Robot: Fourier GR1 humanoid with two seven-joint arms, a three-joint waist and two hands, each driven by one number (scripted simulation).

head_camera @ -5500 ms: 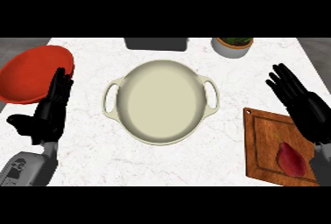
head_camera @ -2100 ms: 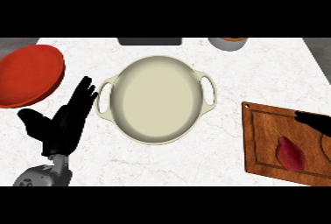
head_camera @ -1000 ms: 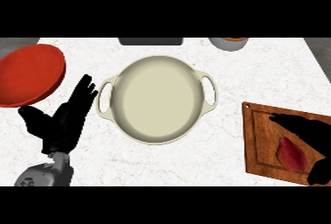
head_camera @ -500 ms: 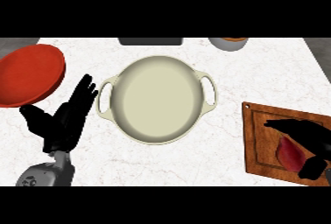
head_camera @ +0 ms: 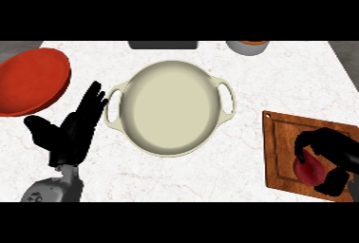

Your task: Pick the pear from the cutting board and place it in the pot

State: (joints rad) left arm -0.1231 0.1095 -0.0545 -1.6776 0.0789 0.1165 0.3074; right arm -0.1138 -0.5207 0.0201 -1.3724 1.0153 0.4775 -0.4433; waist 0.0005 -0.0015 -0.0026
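The red pear (head_camera: 310, 170) lies on the wooden cutting board (head_camera: 281, 152) at the lower right. My right hand (head_camera: 335, 151) comes in from the right edge and curls over the pear, fingers bent down on its left side and thumb below it, hiding its upper part. The cream pot (head_camera: 170, 106), two-handled and with nothing inside, stands in the middle of the counter. My left hand (head_camera: 70, 131) rests open at the lower left, fingers pointing up beside the pot's left handle.
A red plate (head_camera: 31, 80) lies at the far left edge. A dark object (head_camera: 163, 44) and a grey cup (head_camera: 248, 46) sit along the back edge. White marble counter lies between the pot and the board.
My right hand has moved left over the board and curled its fingers down round the pear. The left hand, pot and board have stayed where they were.
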